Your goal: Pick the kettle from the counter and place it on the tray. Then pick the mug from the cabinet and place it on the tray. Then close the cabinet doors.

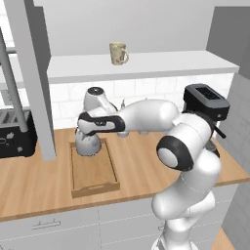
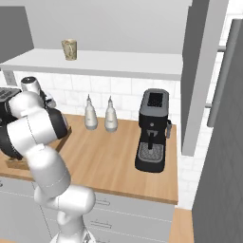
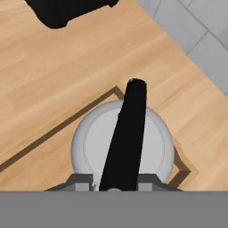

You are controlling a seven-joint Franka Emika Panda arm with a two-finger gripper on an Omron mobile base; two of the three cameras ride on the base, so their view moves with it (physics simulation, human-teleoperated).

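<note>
The kettle [image 3: 122,149] sits at the far end of the tray [image 1: 93,177], its rounded silver body [image 1: 88,144] just inside the tray's back corner, whose rim angles around it in the hand view. The black arched handle runs straight up the middle of that view, over the lid, and passes down between the 2 grey finger bases at the bottom edge. The gripper [image 3: 115,187] is directly above the kettle and partly closed, its jaws set on either side of the handle, gripping it; whether the kettle's base rests on the tray floor or hangs just above it I cannot tell. In the left base view the white hand comes down onto the kettle from above, with the forearm reaching in from the right. The tray lies lengthwise on the counter [image 1: 146,166], its near end bare and its front rim close to the counter edge. To the left on the counter stands a dark toaster [image 1: 14,134]. On the white shelf of the cabinet [image 1: 146,63] above, the mug [image 1: 118,53] stands upright, well apart from the kettle. The cabinet doors [image 1: 29,78] hang open. Farther right along the counter are 2 slim grey bottles [image 2: 99,115] against the tiled wall, and a black coffee machine [image 2: 153,130] beyond them
</note>
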